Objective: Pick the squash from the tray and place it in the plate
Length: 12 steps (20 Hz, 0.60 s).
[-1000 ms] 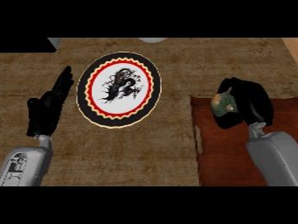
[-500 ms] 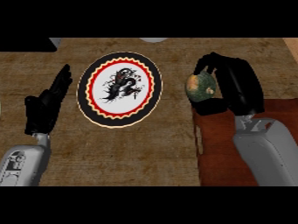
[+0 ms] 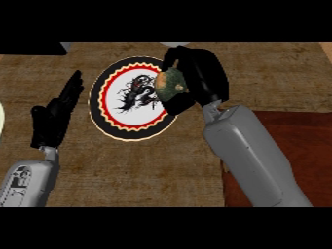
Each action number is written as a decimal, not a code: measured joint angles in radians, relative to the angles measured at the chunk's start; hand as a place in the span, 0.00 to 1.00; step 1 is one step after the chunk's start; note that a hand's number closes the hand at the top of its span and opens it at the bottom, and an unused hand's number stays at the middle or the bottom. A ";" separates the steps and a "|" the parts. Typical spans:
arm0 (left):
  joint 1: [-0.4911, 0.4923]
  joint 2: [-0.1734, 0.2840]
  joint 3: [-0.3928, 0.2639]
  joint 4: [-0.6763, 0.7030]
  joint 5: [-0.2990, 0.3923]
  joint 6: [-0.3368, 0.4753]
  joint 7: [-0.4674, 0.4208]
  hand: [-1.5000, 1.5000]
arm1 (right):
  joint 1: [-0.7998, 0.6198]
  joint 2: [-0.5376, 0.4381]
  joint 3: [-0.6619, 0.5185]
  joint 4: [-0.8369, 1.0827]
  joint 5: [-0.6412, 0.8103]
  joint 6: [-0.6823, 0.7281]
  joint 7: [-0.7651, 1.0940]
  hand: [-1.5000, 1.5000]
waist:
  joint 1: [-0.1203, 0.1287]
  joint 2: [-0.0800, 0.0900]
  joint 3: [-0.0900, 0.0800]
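Nearest, at five o'clock, the tray (image 3: pixel 298 146) lies bare on the surface. Left hand (image 3: pixel 53 116) rests with fingers straight at nine o'clock. Beyond, the right hand (image 3: pixel 197 78), fingers curled around the squash (image 3: pixel 170 83), holds it at the plate (image 3: pixel 129 99)'s three-o'clock rim.

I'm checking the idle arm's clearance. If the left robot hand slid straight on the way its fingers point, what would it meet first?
The left robot hand points up and slightly right. Its line passes just left of the plate, so likely only bare counter, though it may graze the plate's rim; depth is unclear.
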 measured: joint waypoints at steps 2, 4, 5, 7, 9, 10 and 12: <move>-0.004 -0.010 -0.006 0.002 -0.007 0.004 0.000 0.50 | -0.059 0.011 0.016 0.086 -0.038 -0.035 -0.002 1.00 | 0.002 0.001 0.000; -0.003 -0.013 -0.014 -0.005 -0.011 -0.001 0.004 0.50 | -0.117 0.018 0.044 0.182 -0.082 -0.085 -0.005 1.00 | 0.011 0.002 0.000; -0.013 -0.019 -0.019 -0.007 -0.013 0.001 0.013 0.50 | -0.142 0.021 0.073 0.225 -0.105 -0.113 0.002 1.00 | 0.016 0.003 0.000; -0.027 -0.029 -0.024 0.011 -0.023 0.010 0.010 0.50 | -0.191 0.024 0.116 0.324 -0.127 -0.157 0.004 1.00 | 0.023 0.006 0.000; -0.038 -0.029 -0.022 0.013 -0.021 0.006 0.012 0.50 | -0.243 0.026 0.152 0.414 -0.136 -0.177 0.012 1.00 | 0.030 0.008 0.000; -0.042 -0.026 -0.017 0.026 -0.018 0.001 0.002 0.50 | -0.264 0.027 0.179 0.448 -0.143 -0.181 0.025 1.00 | 0.033 0.009 -0.001; -0.047 -0.029 -0.020 0.031 -0.017 -0.005 -0.004 0.50 | -0.293 0.028 0.225 0.524 -0.160 -0.195 0.036 1.00 | 0.043 0.011 -0.001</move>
